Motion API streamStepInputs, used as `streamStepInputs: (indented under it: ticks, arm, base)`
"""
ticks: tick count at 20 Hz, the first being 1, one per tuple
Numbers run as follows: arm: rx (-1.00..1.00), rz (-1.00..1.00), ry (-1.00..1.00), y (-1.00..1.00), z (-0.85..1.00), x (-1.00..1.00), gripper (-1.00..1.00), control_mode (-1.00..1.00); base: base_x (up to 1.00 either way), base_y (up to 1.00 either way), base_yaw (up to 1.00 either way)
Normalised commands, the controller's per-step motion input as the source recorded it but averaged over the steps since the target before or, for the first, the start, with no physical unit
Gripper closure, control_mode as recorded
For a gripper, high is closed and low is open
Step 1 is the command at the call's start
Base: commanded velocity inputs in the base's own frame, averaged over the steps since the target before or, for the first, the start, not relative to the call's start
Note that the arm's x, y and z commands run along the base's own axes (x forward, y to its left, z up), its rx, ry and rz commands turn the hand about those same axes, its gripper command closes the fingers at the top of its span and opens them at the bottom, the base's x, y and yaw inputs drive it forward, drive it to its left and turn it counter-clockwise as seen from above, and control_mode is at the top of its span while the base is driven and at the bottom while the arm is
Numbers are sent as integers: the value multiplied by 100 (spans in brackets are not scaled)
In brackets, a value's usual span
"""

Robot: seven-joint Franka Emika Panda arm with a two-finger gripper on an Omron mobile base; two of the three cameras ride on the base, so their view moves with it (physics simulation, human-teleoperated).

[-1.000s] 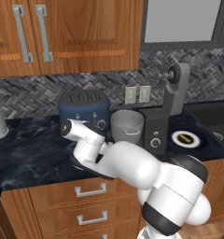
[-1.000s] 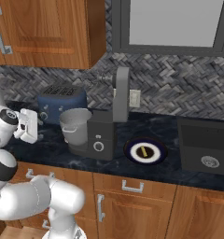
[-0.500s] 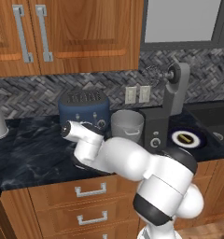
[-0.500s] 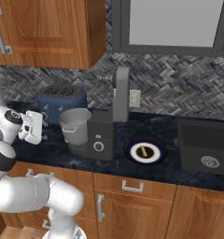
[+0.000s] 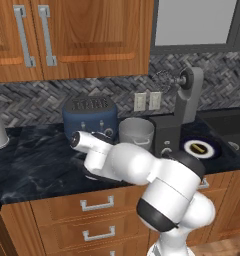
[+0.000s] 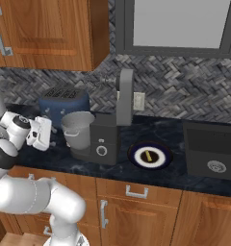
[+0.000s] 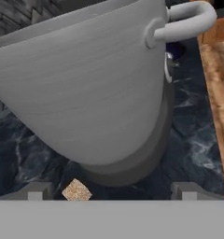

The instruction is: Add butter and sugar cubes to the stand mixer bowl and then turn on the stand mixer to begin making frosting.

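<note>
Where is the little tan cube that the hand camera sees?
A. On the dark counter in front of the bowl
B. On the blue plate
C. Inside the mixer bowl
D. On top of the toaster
A. The sugar cube lies on the dark counter, just in front of the foot of the grey bowl.

Base cameras flank the counter point(image 5: 32, 165); hand camera low.

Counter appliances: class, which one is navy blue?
The toaster, left of the bowl, is navy; the stand mixer on the bowl's other side is dark grey.
</note>
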Motion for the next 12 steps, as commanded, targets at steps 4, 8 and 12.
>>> streamStepInputs:
  ticks: [4, 8, 12]
  arm:
    - [-2, -3, 0, -30, -18, 0, -100, -100]
    - [0, -2, 0, -26, -13, 1, -100, -100]
    - [0, -2, 1, -14, -17, 0, -100, -100]
  base:
    - [0, 0, 0]
    - [0, 0, 0]
    - [0, 0, 0]
